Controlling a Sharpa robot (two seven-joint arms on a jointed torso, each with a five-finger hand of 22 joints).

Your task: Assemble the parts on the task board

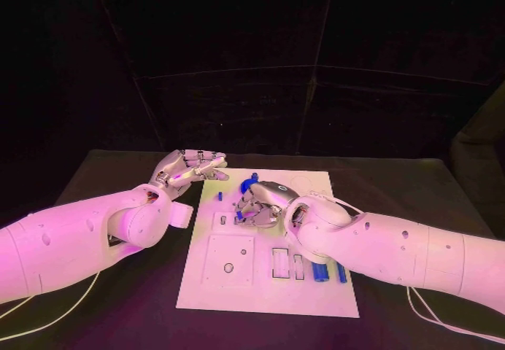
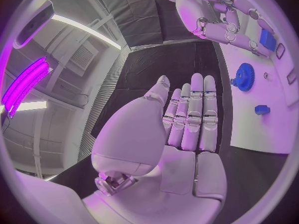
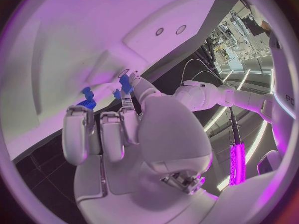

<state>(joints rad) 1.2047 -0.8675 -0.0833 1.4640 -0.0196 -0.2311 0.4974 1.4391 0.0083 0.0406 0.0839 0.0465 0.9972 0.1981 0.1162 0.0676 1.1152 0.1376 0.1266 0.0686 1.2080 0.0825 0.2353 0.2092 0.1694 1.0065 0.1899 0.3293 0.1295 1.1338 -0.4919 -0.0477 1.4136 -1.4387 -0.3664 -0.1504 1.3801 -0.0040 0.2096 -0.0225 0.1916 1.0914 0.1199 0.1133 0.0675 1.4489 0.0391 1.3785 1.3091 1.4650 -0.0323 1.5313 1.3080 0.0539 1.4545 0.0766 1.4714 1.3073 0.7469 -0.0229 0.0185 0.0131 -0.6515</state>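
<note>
Head cam sits up high and looks down the table, so the whole board lands mid-frame, with an arm coming in from each side. The wrist cams are fisheyes tucked right behind each palm, super close: left hand and right hand. All three catch the board.

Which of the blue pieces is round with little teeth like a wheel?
The blue gear, lying flat on the white task board. It is round with teeth all around its edge. The small blue piece near it is a plain little block.
</note>
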